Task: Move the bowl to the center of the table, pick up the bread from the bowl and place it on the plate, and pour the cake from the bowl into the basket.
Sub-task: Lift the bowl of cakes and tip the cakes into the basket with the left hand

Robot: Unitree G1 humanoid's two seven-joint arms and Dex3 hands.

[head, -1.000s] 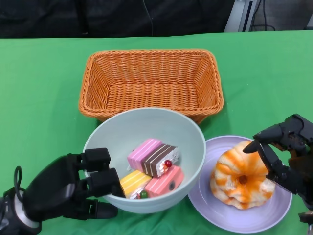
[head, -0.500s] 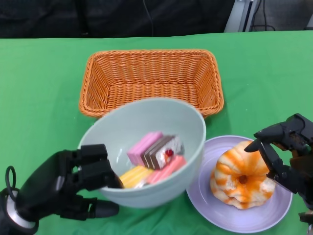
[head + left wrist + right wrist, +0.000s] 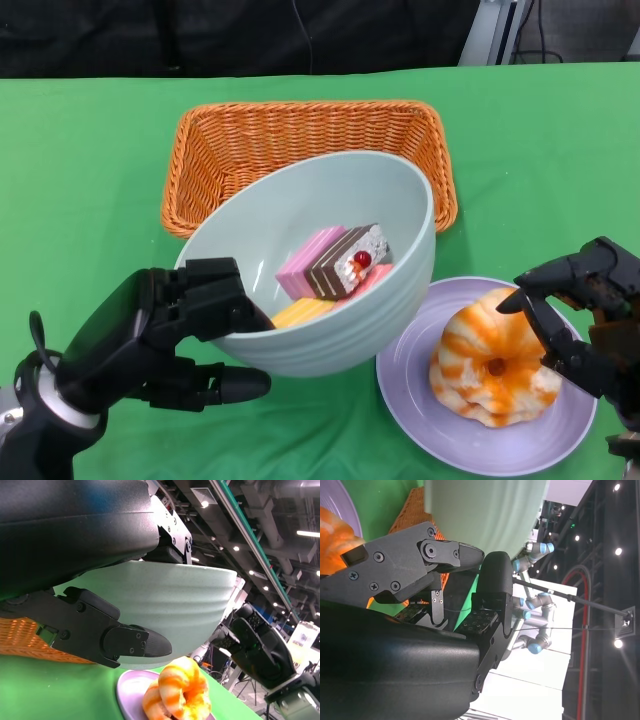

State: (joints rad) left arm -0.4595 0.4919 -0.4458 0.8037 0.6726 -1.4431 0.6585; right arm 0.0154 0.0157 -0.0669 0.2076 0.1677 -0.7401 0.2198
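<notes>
One pale green bowl (image 3: 330,290) hung above the green table (image 3: 80,180), raised and tipped toward the single orange wicker basket (image 3: 300,150) behind it, its far rim overlapping the basket's near wall. Inside lay several cake slices (image 3: 335,265): a chocolate-striped piece topped with a red cherry, a pink one beside it, a yellow one lower down, and a further pink edge partly hidden, so the exact count was unclear. One lavender plate (image 3: 420,420) sat just to the right of the bowl, carrying one orange-and-white swirled bread (image 3: 495,365).

The robot's left hand (image 3: 175,335) gripped the bowl at its near left rim, fingers hooked over the edge and thumb stretched along the underside, the forearm angling up from the lower left corner. The right hand (image 3: 580,315) hovered just beside the bread at the plate's right edge, its fingers closed together and holding nothing, one fingertip close to the loaf's top.
</notes>
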